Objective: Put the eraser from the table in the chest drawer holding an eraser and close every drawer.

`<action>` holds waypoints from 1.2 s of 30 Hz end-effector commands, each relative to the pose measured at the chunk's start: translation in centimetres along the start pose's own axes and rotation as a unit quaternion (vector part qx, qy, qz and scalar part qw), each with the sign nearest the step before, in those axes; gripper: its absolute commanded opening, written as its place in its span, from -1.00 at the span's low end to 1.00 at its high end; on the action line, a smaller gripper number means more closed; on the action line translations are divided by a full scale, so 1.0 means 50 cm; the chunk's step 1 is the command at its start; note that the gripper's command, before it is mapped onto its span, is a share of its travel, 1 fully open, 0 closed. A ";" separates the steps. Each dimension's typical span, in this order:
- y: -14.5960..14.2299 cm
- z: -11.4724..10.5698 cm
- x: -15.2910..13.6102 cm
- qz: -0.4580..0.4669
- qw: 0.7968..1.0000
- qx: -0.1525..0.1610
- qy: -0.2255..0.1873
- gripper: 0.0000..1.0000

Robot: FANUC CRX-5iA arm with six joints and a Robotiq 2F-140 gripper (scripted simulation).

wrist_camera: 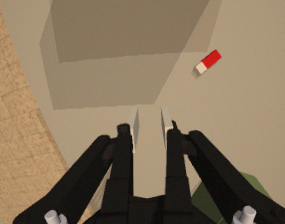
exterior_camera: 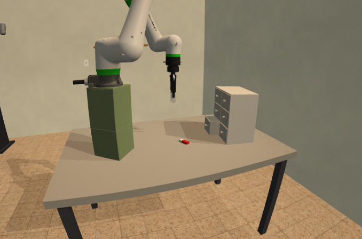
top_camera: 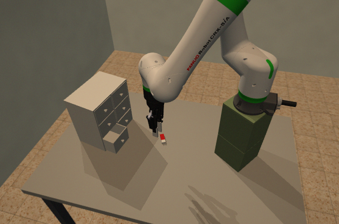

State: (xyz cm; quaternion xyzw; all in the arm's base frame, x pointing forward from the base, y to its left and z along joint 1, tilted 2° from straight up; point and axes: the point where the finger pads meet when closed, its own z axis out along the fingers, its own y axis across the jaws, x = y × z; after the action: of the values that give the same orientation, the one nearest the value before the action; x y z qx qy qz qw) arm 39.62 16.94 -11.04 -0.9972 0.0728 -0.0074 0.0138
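Note:
The eraser (top_camera: pixel 162 137) (exterior_camera: pixel 184 141) (wrist_camera: pixel 209 62), red with a white end, lies flat on the table. My gripper (top_camera: pixel 157 130) (exterior_camera: pixel 173 98) (wrist_camera: pixel 149 116) points down, well above the table. Its fingers stand a little apart, open and empty. In the wrist view the eraser is ahead and to the right of the fingertips. The small chest (top_camera: pixel 85 124) (exterior_camera: pixel 242 118) stands upright. Its bottom drawer (top_camera: pixel 119 143) (exterior_camera: pixel 213 127), in the left column in the top view, is pulled out and looks level. The others look pushed in. The open drawer's floor is mostly hidden; no eraser shows in it.
The green pedestal (top_camera: pixel 238 140) (exterior_camera: pixel 103 121) (wrist_camera: pixel 245 182) carries the arm's base, on the far side of the eraser from the chest. The table (top_camera: pixel 175 169) (exterior_camera: pixel 164 168) has its edge (top_camera: pixel 77 204) beyond the chest's shadow in the top view.

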 end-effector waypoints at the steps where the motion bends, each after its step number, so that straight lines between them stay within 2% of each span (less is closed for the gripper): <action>1: 0.000 0.000 0.000 0.000 1.000 0.000 0.000 -0.60; 3: 0.000 0.000 0.000 0.000 1.000 0.000 0.000 -0.60; 4: 0.000 0.000 0.000 0.000 1.000 0.000 0.000 1.00; 25: 0.000 -0.001 0.000 0.000 1.000 0.000 0.000 1.00; 29: 0.000 -0.021 0.000 0.000 1.000 0.000 0.000 1.00; 33: 0.000 -0.062 0.000 0.000 1.000 0.000 0.000 1.00; 36: 0.000 -0.073 0.000 0.000 1.000 0.000 0.000 1.00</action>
State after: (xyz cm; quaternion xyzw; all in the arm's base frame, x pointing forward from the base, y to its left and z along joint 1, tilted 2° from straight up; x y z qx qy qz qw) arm 39.57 16.84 -7.99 -0.9972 0.0727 -0.0071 0.0134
